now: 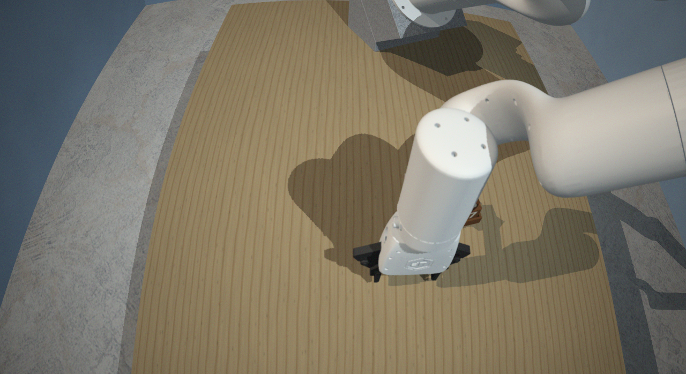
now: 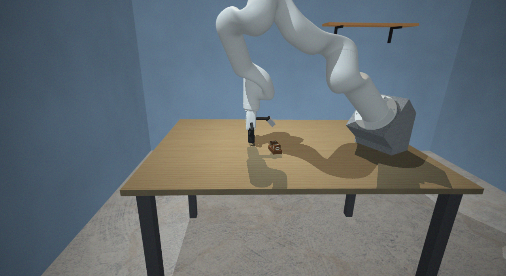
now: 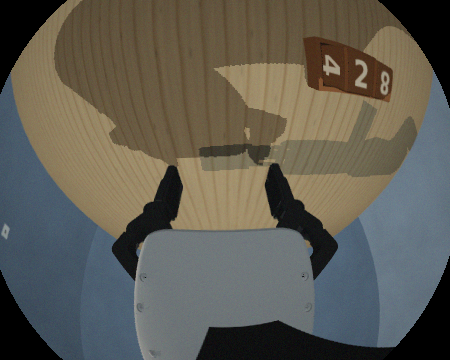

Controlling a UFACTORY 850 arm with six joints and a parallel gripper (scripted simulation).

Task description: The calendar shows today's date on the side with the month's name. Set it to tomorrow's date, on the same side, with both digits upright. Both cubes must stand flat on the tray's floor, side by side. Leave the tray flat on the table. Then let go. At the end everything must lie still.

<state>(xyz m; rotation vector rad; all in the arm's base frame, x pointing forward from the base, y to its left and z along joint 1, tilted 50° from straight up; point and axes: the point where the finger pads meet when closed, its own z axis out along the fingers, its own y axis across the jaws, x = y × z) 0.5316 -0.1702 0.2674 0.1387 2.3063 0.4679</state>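
The calendar (image 3: pixel 348 70) (image 2: pixel 274 147) is a small brown tray with cubes in it. In the wrist view it shows white figures 4, 2 and 8 in a row. In the top view only a brown corner of the calendar (image 1: pixel 478 215) shows behind the arm. My gripper (image 3: pixel 223 174) (image 1: pixel 403 276) (image 2: pixel 251 142) is open and empty. It hangs low over bare table, fingertips just above the wood, some way to the left of the calendar in the exterior view. The month's name cannot be read.
The wooden table (image 1: pixel 268 132) (image 2: pixel 198 161) carries the arm's grey base (image 2: pixel 385 129) (image 1: pixel 379 21) at the middle of its right edge. A wall shelf (image 2: pixel 369 25) hangs high at the back.
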